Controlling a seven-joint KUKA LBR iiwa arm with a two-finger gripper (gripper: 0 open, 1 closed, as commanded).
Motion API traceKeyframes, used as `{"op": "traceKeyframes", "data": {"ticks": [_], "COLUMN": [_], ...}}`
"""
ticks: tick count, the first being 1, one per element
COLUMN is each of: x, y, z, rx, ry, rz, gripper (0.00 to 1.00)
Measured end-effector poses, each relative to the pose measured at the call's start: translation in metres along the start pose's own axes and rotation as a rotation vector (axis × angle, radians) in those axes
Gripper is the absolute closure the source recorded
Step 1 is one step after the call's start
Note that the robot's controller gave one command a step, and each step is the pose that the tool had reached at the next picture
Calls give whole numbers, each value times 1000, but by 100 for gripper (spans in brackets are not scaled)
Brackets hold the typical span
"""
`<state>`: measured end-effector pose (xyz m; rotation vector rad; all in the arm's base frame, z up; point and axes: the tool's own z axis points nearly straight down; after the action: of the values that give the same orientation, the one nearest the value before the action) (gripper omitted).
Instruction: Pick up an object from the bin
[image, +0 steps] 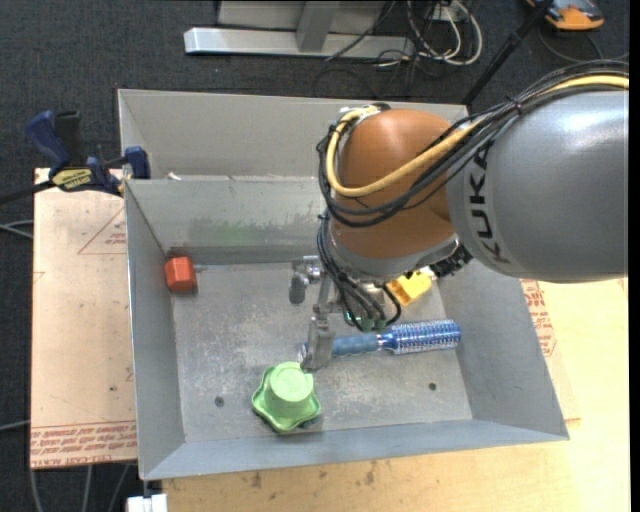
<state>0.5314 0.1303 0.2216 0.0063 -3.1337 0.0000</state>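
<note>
**Camera view.**

**Progress.** The pick is judged not yet made. Every loose thing seen rests on the floor of the grey bin (235, 330), and none appears lifted. The arm has its orange wrist cover (392, 180) above the middle of the bin. The end effector (316, 352) hangs low beneath it, close to the floor. Whether it is spread or pressed together cannot be told, as the wrist and cables mask much of it. Nothing can be confirmed as pinched in it. In my judgement the closing, the lift and the carry out of the bin are all left to do.

**Position of things relative to the end effector.**
- Blue brush (405, 338): lies flat near the middle of the floor, bristled head toward the right wall, handle pointing left. The handle's end lies just beside the end effector's tip, perhaps touching it; contact cannot be settled. This is the nearest thing and the likeliest candidate.
- Green cup-like piece (286, 397): stands near the front wall, just in front of the tip and slightly left, apparently apart from it.
- Yellow piece (412, 287): partly hidden below the wrist cover, behind the brush, to the right of the tip.
- Orange-red block (180, 273): at the back left corner of the floor, well apart from the end effector.

**Remark.** With brush handle and green piece so close together, a closing here could catch either one.
</note>
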Motion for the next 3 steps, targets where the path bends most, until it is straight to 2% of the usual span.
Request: {"op": "traceKeyframes", "data": {"ticks": [1, 2, 3], "x": [35, 34, 33], "y": [-13, -1, -1], "z": [138, 149, 147], "rx": [0, 2, 1], "ry": [-5, -19, -24], "rz": [-390, -489, -488], "gripper": [0, 0, 100]}}
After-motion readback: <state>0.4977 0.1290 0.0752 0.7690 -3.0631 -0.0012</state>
